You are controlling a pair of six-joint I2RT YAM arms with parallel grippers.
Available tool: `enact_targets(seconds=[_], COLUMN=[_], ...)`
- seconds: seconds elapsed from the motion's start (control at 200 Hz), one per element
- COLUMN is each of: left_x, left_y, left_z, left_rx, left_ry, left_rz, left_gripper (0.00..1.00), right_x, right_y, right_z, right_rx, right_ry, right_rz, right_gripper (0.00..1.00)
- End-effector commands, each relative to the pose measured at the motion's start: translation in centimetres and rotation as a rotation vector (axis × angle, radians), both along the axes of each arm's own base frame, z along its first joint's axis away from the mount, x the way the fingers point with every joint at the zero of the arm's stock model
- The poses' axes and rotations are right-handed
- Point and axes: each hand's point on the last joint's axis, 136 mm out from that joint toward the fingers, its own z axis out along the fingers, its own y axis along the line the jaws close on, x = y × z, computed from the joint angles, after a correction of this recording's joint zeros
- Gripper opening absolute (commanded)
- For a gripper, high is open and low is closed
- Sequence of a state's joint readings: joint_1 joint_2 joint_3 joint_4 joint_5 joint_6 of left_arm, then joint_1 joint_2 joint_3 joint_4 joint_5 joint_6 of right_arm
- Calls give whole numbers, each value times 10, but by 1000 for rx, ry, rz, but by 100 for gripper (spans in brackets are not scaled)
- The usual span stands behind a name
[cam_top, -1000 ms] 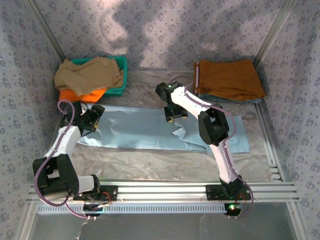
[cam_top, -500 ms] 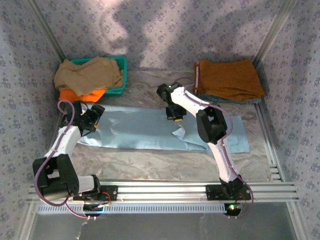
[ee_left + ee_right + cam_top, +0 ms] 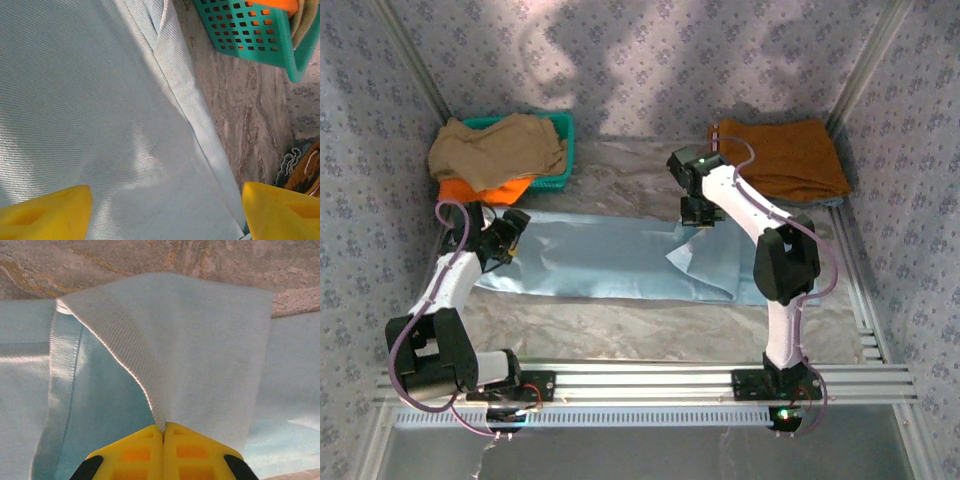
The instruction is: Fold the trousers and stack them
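The pale sky-blue trousers (image 3: pixel 600 255) lie spread lengthwise across the middle of the table. My right gripper (image 3: pixel 698 218) hangs over their back edge right of centre. In the right wrist view that gripper (image 3: pixel 163 427) is shut on a lifted flap of the trousers (image 3: pixel 200 340), which rises as a peaked fold above the flat cloth. My left gripper (image 3: pixel 498 245) hovers over the trousers' left end. Its yellow fingers (image 3: pixel 45 212) stand wide apart, so the left gripper (image 3: pixel 162 215) is open well above the flat fabric (image 3: pixel 90 100) with nothing between them.
A teal basket (image 3: pixel 560 150) at the back left holds tan and orange garments; the same basket (image 3: pixel 250 30) lies close beyond the left gripper. Folded rust-brown trousers (image 3: pixel 780 160) lie at the back right. Patterned walls enclose the marbled table (image 3: pixel 620 320); a metal rail (image 3: pixel 640 380) runs along the near edge.
My right gripper has shut on the trousers' edge and moved right and toward the back, drawing up a flap of cloth. The left arm has not moved.
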State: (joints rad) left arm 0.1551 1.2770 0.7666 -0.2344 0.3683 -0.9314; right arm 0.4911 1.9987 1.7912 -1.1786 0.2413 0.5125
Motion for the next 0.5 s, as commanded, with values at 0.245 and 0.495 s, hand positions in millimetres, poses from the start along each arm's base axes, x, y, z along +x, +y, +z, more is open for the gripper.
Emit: enact_targets(seconds=[0.245, 0.495], left_x=[-4, -4], left_y=[-3, -2], left_z=[13, 10], left_rx=[-11, -21], left_ry=[-30, -29], left_rz=[-12, -6], left_gripper=[79, 79], right_x=[2, 4], right_y=[76, 53], right_z=[-48, -41], right_rx=[23, -117], right_ry=[115, 116], right_rz=[131, 98], right_gripper=[45, 70])
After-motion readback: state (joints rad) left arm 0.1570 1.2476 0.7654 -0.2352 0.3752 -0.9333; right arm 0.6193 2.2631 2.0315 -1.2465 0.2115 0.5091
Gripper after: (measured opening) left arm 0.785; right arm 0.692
